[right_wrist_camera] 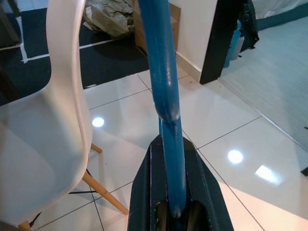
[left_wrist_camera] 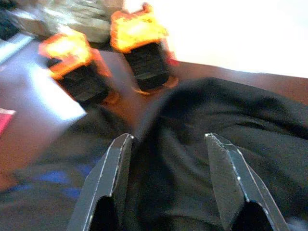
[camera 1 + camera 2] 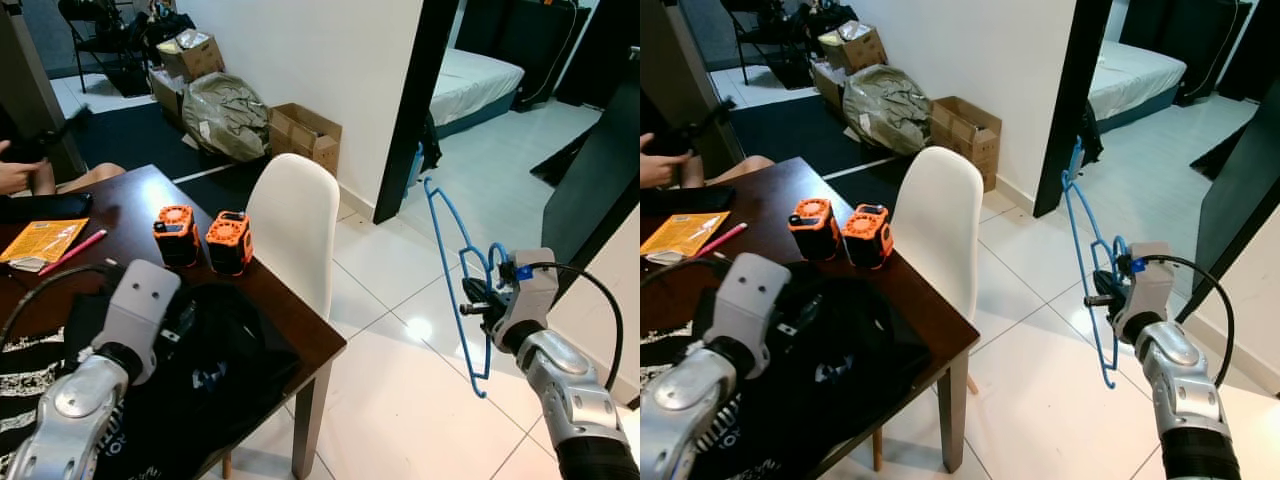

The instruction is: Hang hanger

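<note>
A thin blue plastic hanger (image 3: 449,268) hangs upright in the air over the white tiled floor, right of the white chair (image 3: 295,230). My right gripper (image 3: 476,297) is shut on the hanger's middle; in the right wrist view the blue bar (image 1: 166,110) runs straight up between the two black fingers (image 1: 144,192). My left gripper (image 2: 171,183) is open just above a black garment (image 3: 215,365) that lies on the dark wooden table (image 3: 290,305), with its fingers (image 2: 108,183) spread over the cloth.
Two orange and black battery packs (image 3: 205,238) stand on the table beside the garment. An orange booklet (image 3: 40,240) and a pink pen lie at the left. A person's hand (image 3: 15,175) is at the far left. A dark doorway (image 3: 420,100) opens onto a bedroom; cardboard boxes (image 3: 305,135) line the wall.
</note>
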Robot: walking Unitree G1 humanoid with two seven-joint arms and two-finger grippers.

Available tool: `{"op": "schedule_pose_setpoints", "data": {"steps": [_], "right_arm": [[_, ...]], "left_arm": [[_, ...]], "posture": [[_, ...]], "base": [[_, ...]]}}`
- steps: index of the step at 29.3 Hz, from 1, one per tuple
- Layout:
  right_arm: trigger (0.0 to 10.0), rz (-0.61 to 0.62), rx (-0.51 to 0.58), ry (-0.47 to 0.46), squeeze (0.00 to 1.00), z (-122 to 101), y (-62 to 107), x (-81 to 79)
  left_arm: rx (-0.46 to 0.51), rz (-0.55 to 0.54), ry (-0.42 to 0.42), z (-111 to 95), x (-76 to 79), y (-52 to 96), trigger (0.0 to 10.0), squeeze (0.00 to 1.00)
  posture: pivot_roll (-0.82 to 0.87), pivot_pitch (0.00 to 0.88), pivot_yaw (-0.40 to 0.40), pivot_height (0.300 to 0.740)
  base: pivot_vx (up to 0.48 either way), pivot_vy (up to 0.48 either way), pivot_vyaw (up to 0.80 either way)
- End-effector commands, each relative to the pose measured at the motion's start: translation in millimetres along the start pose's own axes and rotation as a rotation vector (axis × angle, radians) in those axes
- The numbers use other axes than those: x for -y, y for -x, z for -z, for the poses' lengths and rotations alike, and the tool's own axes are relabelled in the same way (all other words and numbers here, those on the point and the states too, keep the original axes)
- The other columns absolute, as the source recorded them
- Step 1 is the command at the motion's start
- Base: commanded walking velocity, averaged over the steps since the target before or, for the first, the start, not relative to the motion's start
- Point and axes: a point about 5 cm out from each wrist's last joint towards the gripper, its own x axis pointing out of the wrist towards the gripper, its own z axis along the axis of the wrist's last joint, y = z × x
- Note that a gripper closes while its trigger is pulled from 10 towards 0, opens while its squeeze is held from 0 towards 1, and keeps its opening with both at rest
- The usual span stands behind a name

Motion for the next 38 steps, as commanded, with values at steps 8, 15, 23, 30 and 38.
{"op": "schedule_pose_setpoints", "data": {"steps": [8,15,23,30,38], "right_arm": [[10.0,0.017,0.024,0.022,0.00,-7,4.1,7.8],[10.0,0.019,0.025,0.022,0.00,-7,4.5,7.8],[10.0,0.013,0.032,0.014,0.00,-8,3.1,5.7],[10.0,-0.010,0.093,-0.071,0.00,-16,-3.3,-3.7],[10.0,-0.009,0.091,-0.068,0.00,-14,-3.8,-8.1]], "left_arm": [[-0.108,0.080,0.053,21,-0.3,-1.1,0.0,0.00],[-0.106,0.033,0.015,19,-12.7,-0.6,0.0,0.00],[-0.007,0.034,-0.001,0,-26.8,-1.5,0.0,0.00],[0.414,0.288,0.179,-75,-21.0,-0.4,0.0,0.00],[0.438,0.301,0.140,-86,-42.8,-1.3,8.4,1.00]], "posture": [[-0.01,0.041,-0.030,0.740],[-0.01,0.040,-0.029,0.740],[0.00,0.035,-0.029,0.740],[0.01,0.022,-0.030,0.740],[0.01,0.019,-0.017,0.740]], "base": [[0.000,0.000,0.00],[0.000,0.000,0.00],[0.000,0.000,0.00],[0.000,0.000,0.00],[0.000,0.000,0.00]]}}
